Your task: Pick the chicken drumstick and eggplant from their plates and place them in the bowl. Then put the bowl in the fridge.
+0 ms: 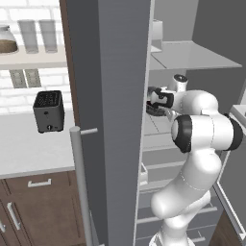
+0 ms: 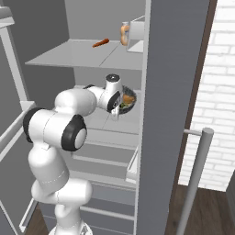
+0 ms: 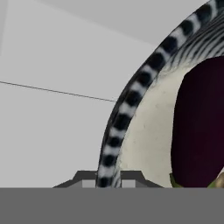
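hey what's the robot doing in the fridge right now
The robot arm is reaching into the open fridge, its gripper shut on the rim of the dark bowl, with the jaws pinching its striped edge. The bowl is at a middle shelf, already carrying the eggplant and the chicken drumstick. It has not let go yet.

The dark bowl (image 2: 130, 102) sits on a shelf inside the open fridge (image 2: 114, 55), its rim pinched between the gripper's (image 3: 108, 180) fingertips, holding the purple eggplant (image 3: 199, 127) and golden drumstick (image 2: 127, 99).

Bowl (image 3: 131, 105) rim blk/wht striped, cream inside; eggplant (image 3: 199, 127) dk purple.
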